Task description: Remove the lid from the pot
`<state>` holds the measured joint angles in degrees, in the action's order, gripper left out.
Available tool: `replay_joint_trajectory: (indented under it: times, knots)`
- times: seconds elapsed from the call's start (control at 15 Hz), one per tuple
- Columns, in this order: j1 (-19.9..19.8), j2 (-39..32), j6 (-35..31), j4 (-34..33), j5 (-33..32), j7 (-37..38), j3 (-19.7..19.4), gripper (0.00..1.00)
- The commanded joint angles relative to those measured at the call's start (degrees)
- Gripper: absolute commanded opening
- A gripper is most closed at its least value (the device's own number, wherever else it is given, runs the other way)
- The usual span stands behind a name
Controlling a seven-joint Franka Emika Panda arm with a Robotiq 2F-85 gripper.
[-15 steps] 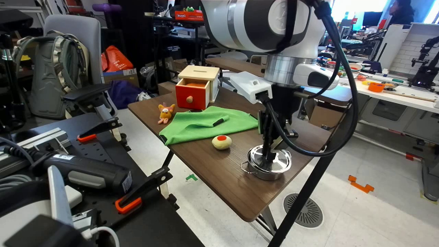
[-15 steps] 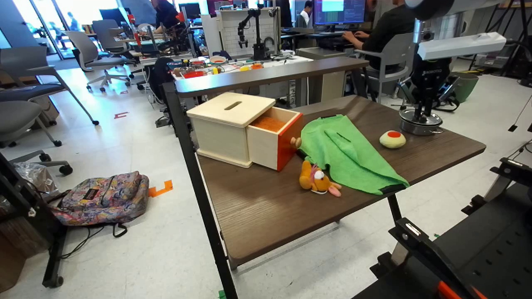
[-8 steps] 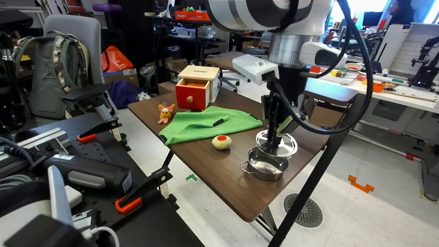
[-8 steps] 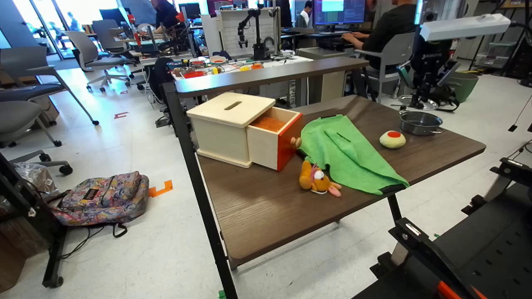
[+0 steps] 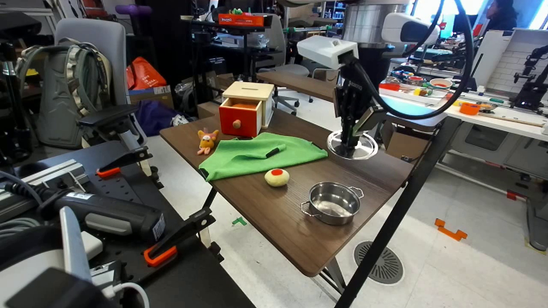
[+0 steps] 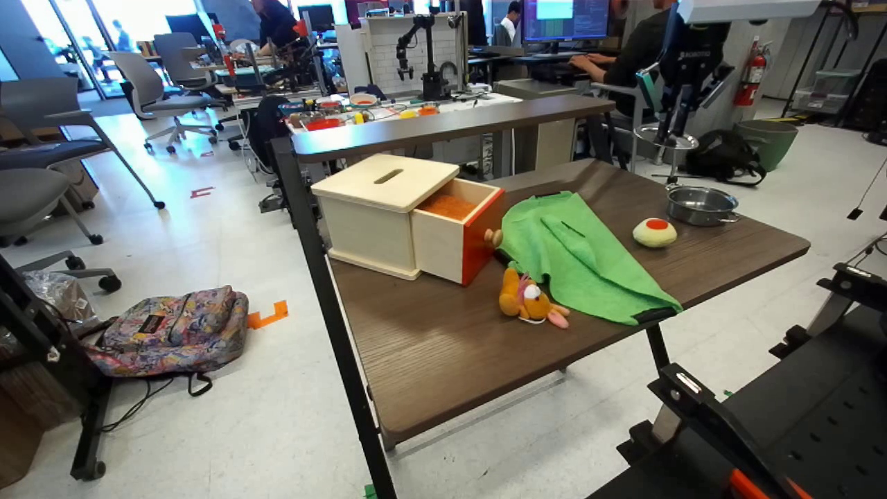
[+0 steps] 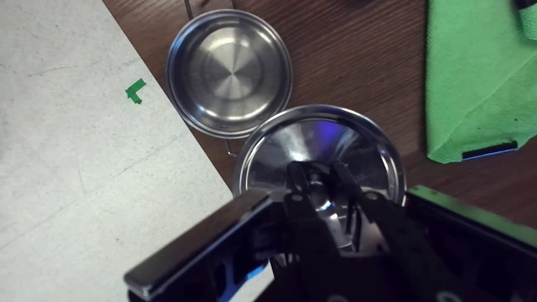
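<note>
The lid (image 5: 367, 146) is a round shiny silver disc, held roughly level in the air above the table. My gripper (image 5: 349, 149) points down over the lid's middle, its fingers closed around the small central knob. In the wrist view the fingertips of my gripper (image 7: 319, 172) stand on either side of the knob, and the lid (image 7: 272, 147) spreads out beneath them. The pot (image 5: 336, 218) stands uncovered on the table, with its bare steel inside showing. It also shows in an exterior view (image 6: 703, 216) and in the wrist view (image 7: 228, 75), beside the lid.
A yellow toy with a red spot (image 5: 276, 178) lies near the pot. A green cloth (image 5: 261, 156), an orange plush toy (image 5: 207, 141) and a wooden box with an open red drawer (image 5: 239, 119) are farther along the table (image 5: 295, 239). The pot is near the table's edge.
My gripper has lifted the lid straight off the pot, then carried it higher and sideways, clear of the pot. The pot and the other objects have stayed in place.
</note>
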<state>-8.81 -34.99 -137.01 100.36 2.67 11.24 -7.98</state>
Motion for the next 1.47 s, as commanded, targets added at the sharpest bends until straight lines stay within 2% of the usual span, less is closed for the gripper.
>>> replay_joint_trajectory:
  times: [0.0, 0.87, 1.4]
  knots:
    - [-0.11, -3.74, 4.08, -6.79, 1.77, -0.76, 1.57, 0.05]
    - [1.89, -22.75, 11.12, -27.57, 1.12, 5.61, 1.76, 0.05]
    - [1.89, -28.01, 16.22, -35.46, 0.77, 8.85, 0.77, 0.05]
